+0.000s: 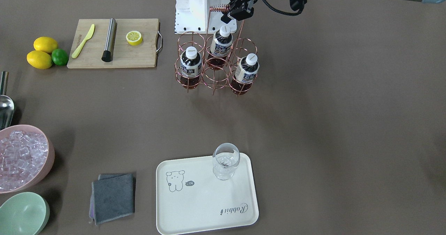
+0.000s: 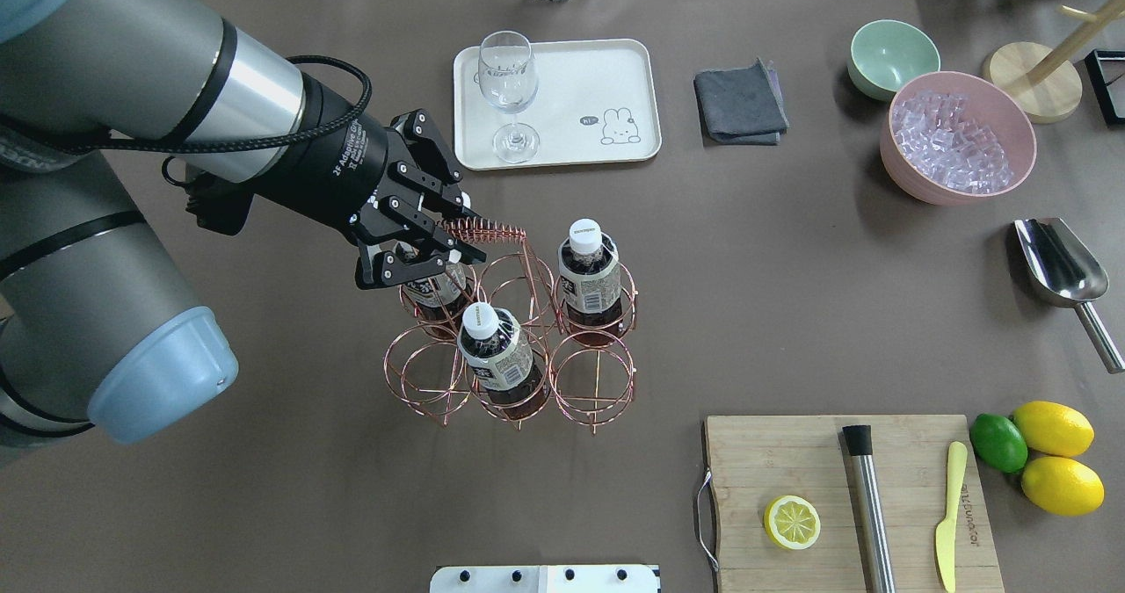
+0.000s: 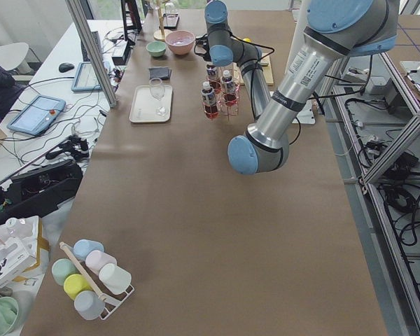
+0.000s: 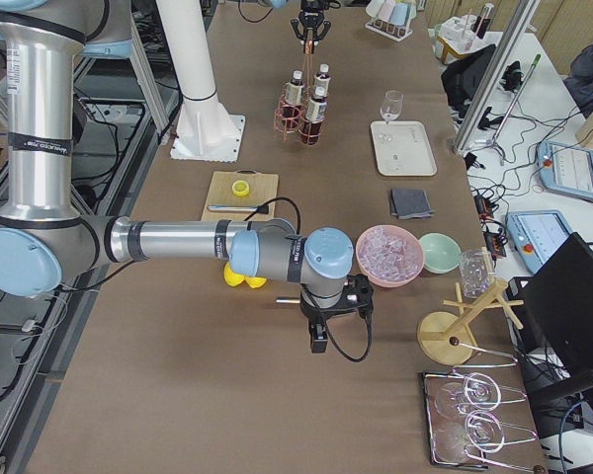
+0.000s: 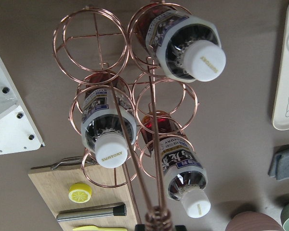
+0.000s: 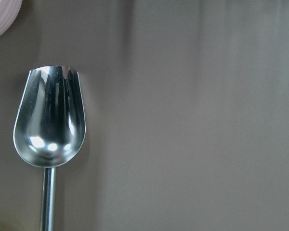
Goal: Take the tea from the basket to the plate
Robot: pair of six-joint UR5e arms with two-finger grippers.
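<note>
Two-armed robot at a brown worktop (image 2: pixel 791 294). Three small tea bottles stood in the copper wire basket (image 2: pixel 518 287): one (image 2: pixel 587 277) in the far right cell, one (image 2: pixel 497 356) in the near middle cell, and one (image 2: pixel 431 292) in the far left cell, partly hidden under the left gripper (image 2: pixel 426 240). Each bottle stood roughly upright, its long axis vertical and its white cap pointing up.

The left gripper hung just above the bottles, at the end of the basket's coiled handle (image 2: pixel 483 227), with its fingers nearly closed, gripping the handle. The right gripper (image 4: pixel 321 336) hung above a metal scoop (image 6: pixel 49 120), with its fingers wide open.

The cream plate (image 2: pixel 606 75) lay well apart from the basket, with a stemmed glass (image 2: pixel 507 75) on one end.

The likely risks: the fingers could drag or tip the basket. A bottle lifted off its vertical line could catch its ring. A careless placing could knock over the glass.
</note>
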